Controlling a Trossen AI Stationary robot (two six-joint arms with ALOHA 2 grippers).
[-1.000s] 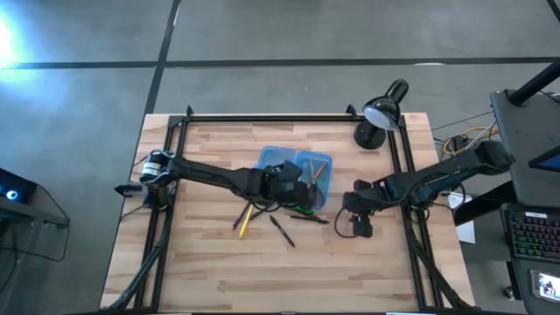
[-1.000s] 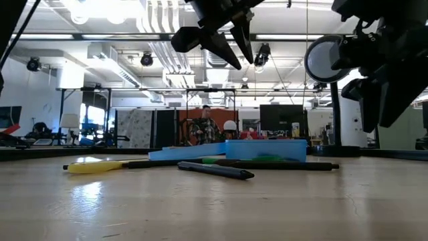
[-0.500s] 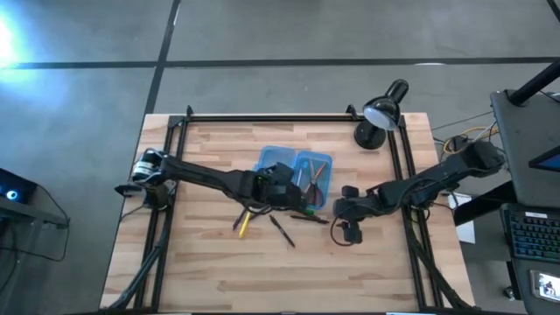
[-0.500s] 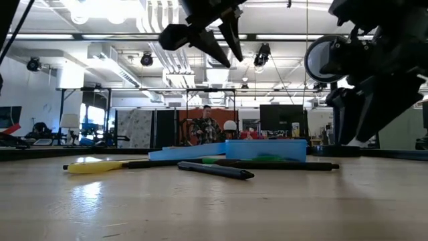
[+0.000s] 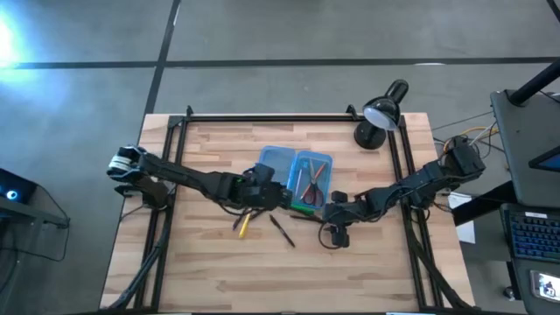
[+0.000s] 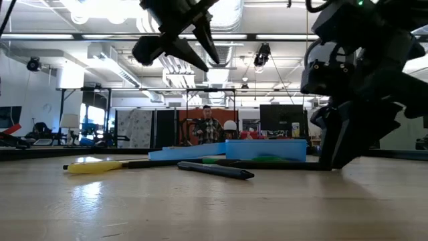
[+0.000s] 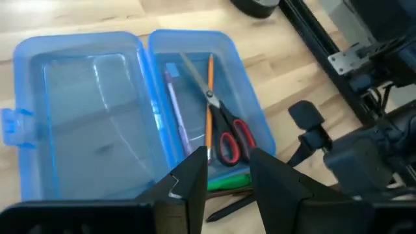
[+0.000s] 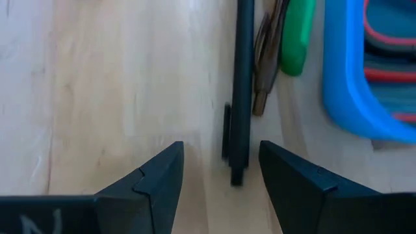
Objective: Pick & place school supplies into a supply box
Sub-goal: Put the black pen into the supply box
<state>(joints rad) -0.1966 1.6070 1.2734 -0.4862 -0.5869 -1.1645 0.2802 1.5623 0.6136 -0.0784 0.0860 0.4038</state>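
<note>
The blue supply box (image 5: 296, 175) lies open near the table's middle. In the left wrist view its one half (image 7: 208, 97) holds red-handled scissors (image 7: 227, 133), an orange pencil (image 7: 209, 91) and a pink pen (image 7: 174, 107); the other half (image 7: 78, 117) holds nothing. My left gripper (image 7: 227, 162) is open and hangs high over the box's near edge (image 6: 177, 43). My right gripper (image 8: 221, 159) is open and low at the table (image 6: 334, 144). Its fingers stand on either side of the end of a black pen (image 8: 244, 84) without touching it. A green pen (image 8: 298, 39) and a brown pencil (image 8: 263, 65) lie beside the box.
A yellow pen (image 5: 245, 225) and a dark pen (image 5: 282, 232) lie on the wood near the box's near left. A black desk lamp (image 5: 381, 114) stands at the far right corner. Black rails run along the table's left, right and far edges.
My right gripper has moved toward the table's left and come down to the table at the black pen's end. My left gripper has drawn back from over the box toward the left, staying high. The pens on the table have kept their places.
</note>
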